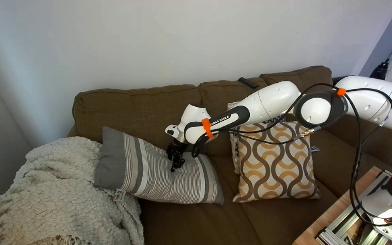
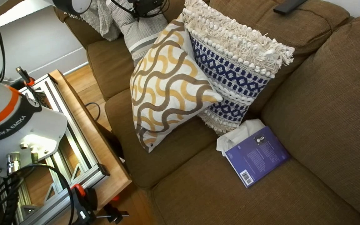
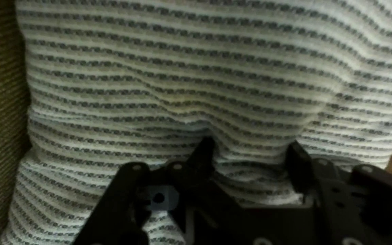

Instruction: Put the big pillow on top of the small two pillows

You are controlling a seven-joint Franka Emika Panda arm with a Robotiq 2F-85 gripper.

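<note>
The big pillow, grey with cream and white stripes [image 1: 151, 173], leans on the sofa at the left, with its grey end against the blanket. It also shows in an exterior view [image 2: 127, 26] and fills the wrist view [image 3: 182, 51]. My gripper [image 1: 175, 165] presses into its middle. In the wrist view the fingers [image 3: 250, 149] are partly closed, with fabric bunched between them. The small pillow with the brown-and-cream wavy pattern [image 1: 274, 160] stands to the right, apart from the gripper; it also shows in an exterior view [image 2: 167, 84]. A beige, faintly striped pillow does not show.
A fringed cream-and-navy pillow [image 2: 230, 72] leans behind the wavy one. A cream knitted blanket [image 1: 63, 190] covers the sofa's left end. A purple book [image 2: 258, 159] lies on the seat. A black remote [image 1: 248, 82] rests on the backrest. The robot's table [image 2: 114, 184] borders the sofa.
</note>
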